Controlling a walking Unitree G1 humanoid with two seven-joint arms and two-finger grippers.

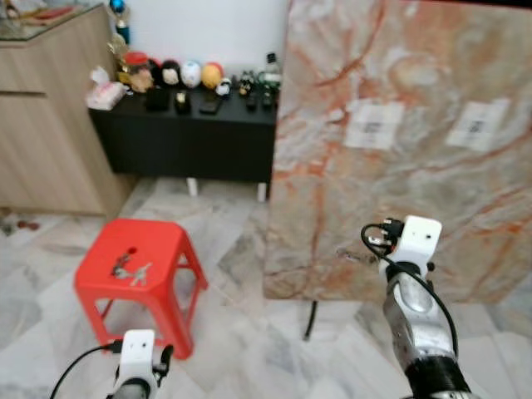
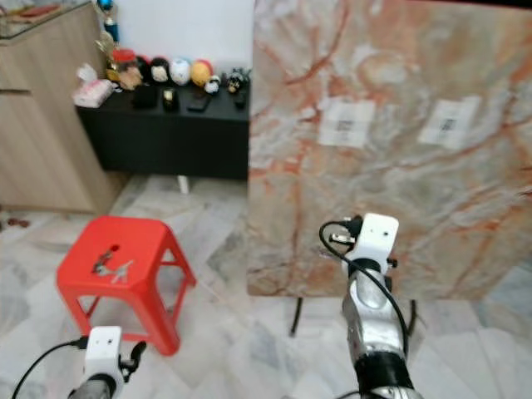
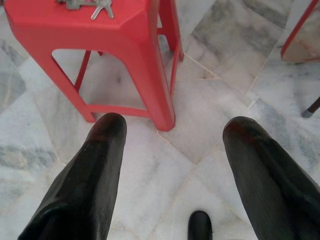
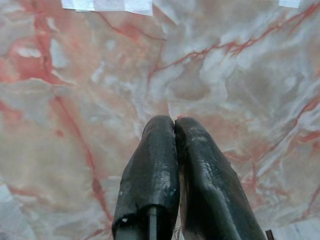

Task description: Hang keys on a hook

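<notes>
Nearest the robot, the left claw hangs low over the marble floor with its two black fingers spread wide and nothing between them, just short of the near legs of the red plastic stool. The right claw is raised in front of the upright marble slab, its fingers pressed together on a set of keys, their tips close to the veined stone face. Other keys lie on the stool's seat, close to its middle, a small bunch with the blades fanned toward the near edge; in the left wrist view they sit at the top edge of the picture. No hook can be made out with certainty on the slab, only two pale paper labels high on it. The step in hand looks to be hanging the keys that the right claw holds; for those on the stool, the left claw is the better placed: it should rise above seat height, come down over the bunch from above, and close on the ring rather than a single blade. Beyond stands a black sideboard crowded with small figurines.
</notes>
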